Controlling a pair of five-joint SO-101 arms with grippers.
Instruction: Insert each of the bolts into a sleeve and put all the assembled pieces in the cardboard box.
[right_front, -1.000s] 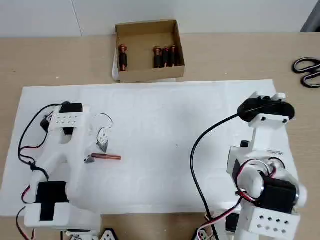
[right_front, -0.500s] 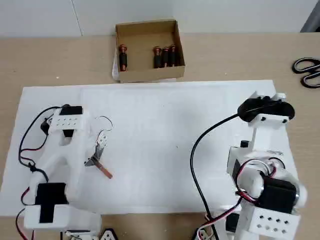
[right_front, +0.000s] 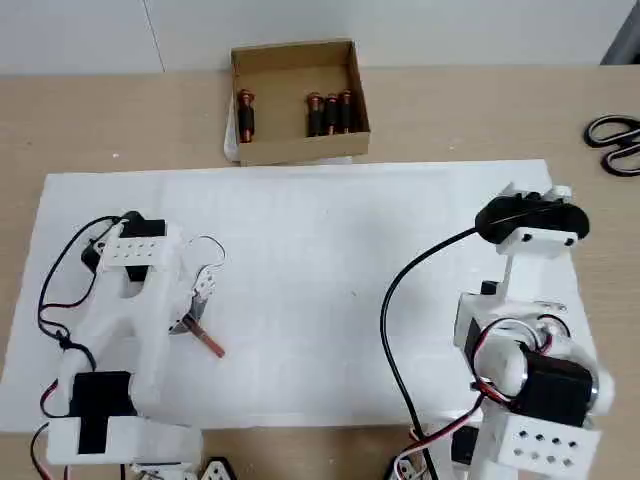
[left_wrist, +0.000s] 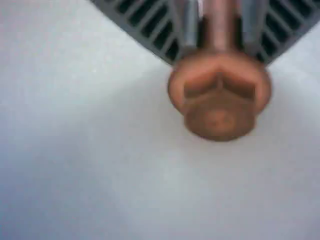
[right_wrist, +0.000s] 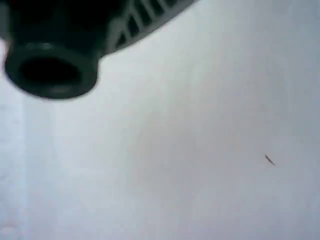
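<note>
My left gripper (right_front: 196, 310) is at the left of the white sheet, shut on a copper bolt (right_front: 208, 340) that slants toward the table's front. In the left wrist view the bolt's hex head (left_wrist: 218, 97) faces the camera, its shank clamped in the left gripper (left_wrist: 218, 22). At the right side of the sheet, my right gripper (right_front: 530, 220) is shut on a black sleeve (right_wrist: 50, 72), whose open end shows in the right wrist view. The cardboard box (right_front: 237, 62) stands at the back and holds several assembled pieces (right_front: 330, 112).
A white sheet (right_front: 320, 280) covers the middle of the wooden table. Scissors (right_front: 612, 140) lie at the far right edge. The box sits just behind the sheet's back edge. Cables hang beside both arms.
The bolt in my left gripper swung from pointing straight right to slanting down toward the front, and the left arm shifted slightly toward the front. The right arm has kept still.
</note>
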